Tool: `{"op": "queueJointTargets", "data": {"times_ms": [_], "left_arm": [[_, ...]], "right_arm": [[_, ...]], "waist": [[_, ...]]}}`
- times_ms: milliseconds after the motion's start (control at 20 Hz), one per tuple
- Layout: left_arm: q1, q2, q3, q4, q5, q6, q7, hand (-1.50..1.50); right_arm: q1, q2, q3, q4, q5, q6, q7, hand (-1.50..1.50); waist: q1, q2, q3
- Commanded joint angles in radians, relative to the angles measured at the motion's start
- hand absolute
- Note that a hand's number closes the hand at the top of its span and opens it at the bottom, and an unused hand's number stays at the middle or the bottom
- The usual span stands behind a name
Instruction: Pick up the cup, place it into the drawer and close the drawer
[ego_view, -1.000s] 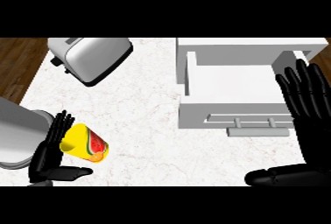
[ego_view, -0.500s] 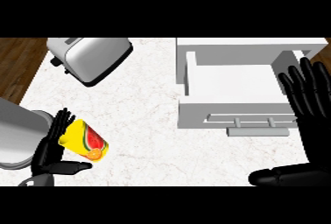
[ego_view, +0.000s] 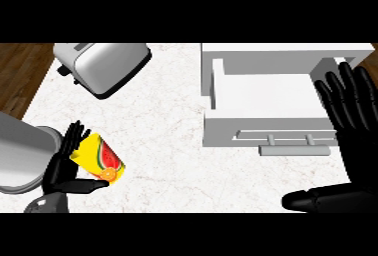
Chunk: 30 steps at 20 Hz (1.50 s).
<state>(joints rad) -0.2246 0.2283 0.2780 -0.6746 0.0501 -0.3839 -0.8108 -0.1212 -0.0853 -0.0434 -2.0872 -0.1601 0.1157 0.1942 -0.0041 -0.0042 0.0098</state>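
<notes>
The cup (ego_view: 99, 159) is yellow with a watermelon and orange picture, tilted at the lower left of the counter. My left hand (ego_view: 65, 170) is open beside it, fingers behind it and thumb straight along its near side. The white drawer (ego_view: 266, 100) stands open at the upper right, its handle (ego_view: 293, 143) facing the near side, nothing inside it. My right hand (ego_view: 354, 115) is open and upright with straight fingers at the right edge, beside the drawer's right wall, well apart from the cup.
A silver toaster (ego_view: 103, 65) lies at the upper left of the marble counter (ego_view: 170, 125). A grey round pot (ego_view: 22, 155) sits at the left edge behind my left hand. Dark wooden floor (ego_view: 18, 75) shows past the counter's left edge.
My left hand and the cup have shifted slightly up and right, and the cup has turned a bit. My right hand has barely moved.
</notes>
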Motion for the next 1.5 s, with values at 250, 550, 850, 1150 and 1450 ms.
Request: {"op": "queueJointTargets", "data": {"times_ms": [250, 550, 850, 1150, 1450], "left_arm": [[-0.039, -0.009, -0.029, 0.106, 0.058, -0.226, 0.003, -1.50], [-0.014, -0.050, -0.067, 0.095, 0.067, -0.270, -0.044, 1.50], [0.004, -0.037, -0.095, 0.078, 0.032, -0.220, -0.177, 1.50], [-0.109, -0.093, 0.035, 0.148, 0.119, 0.066, -0.188, 1.50], [-0.065, -0.098, 0.019, 0.073, 0.136, 0.082, -0.236, 1.50]], "right_arm": [[0.064, 0.013, 0.023, -0.050, 0.003, 0.010, -0.010, -1.50], [0.053, 0.014, 0.005, -0.004, 0.004, 0.009, -0.032, -1.50], [-0.015, -0.008, -0.022, -0.008, 0.012, -0.013, 0.009, -1.50], [0.027, 0.002, 0.016, -0.026, 0.015, 0.004, 0.014, -1.50], [-0.011, -0.006, -0.008, -0.013, 0.007, -0.010, 0.037, -1.50]], "waist": [[-0.008, 0.006, -0.011], [-0.002, 0.007, -0.011], [0.000, 0.006, -0.011], [-0.007, 0.008, -0.011], [0.001, 0.005, -0.010]]}}
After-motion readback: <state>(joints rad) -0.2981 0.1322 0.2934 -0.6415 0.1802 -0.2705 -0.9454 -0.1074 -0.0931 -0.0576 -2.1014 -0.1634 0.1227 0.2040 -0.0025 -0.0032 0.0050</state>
